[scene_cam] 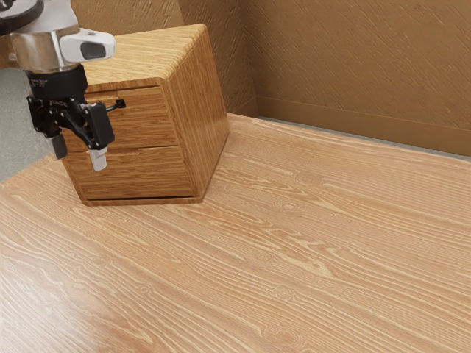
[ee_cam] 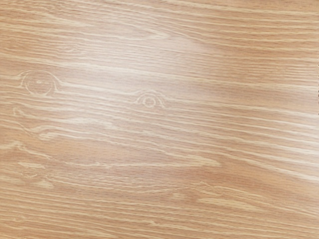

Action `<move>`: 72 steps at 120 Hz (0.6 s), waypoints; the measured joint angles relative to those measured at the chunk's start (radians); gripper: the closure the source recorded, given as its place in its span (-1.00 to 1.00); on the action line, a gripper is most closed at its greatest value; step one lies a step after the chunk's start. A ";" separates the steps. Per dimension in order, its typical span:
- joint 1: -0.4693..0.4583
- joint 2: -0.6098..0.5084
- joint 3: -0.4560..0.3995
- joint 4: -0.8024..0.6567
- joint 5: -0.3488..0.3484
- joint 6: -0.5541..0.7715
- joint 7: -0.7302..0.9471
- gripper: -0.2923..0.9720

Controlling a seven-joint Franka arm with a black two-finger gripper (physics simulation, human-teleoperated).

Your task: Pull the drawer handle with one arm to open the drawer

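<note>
A small wooden cabinet (scene_cam: 158, 110) stands at the back of the table, on the exterior view's left. It has two drawer fronts, one above the other, and both sit flush with its face. The upper drawer (scene_cam: 143, 118) carries a thin black handle (scene_cam: 115, 105), partly hidden behind my hand. My gripper (scene_cam: 79, 153) hangs in front of the drawer fronts with its fingers pointing down at the table. The fingers (scene_cam: 98, 157) stand apart, open, with nothing between them. The handle is level with the hand's body, above the fingertips. In the wrist view, bare wood-grain table top (ee_cam: 159, 119) lies under my hand.
The wooden table (scene_cam: 294, 250) stretches wide toward the exterior view's right and front. Brown walls (scene_cam: 353, 59) rise behind the table. A grey floor strip (scene_cam: 15, 125) shows left of the cabinet.
</note>
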 joint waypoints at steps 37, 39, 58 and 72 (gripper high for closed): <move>-0.095 -0.012 0.106 0.009 0.000 0.087 0.018 -0.54; -0.100 -0.018 0.111 0.009 0.005 0.081 0.019 -0.54; 0.041 -0.039 0.159 -0.138 -0.032 0.254 0.216 -0.53; 0.164 -0.031 0.168 -0.211 -0.096 0.440 0.429 -0.54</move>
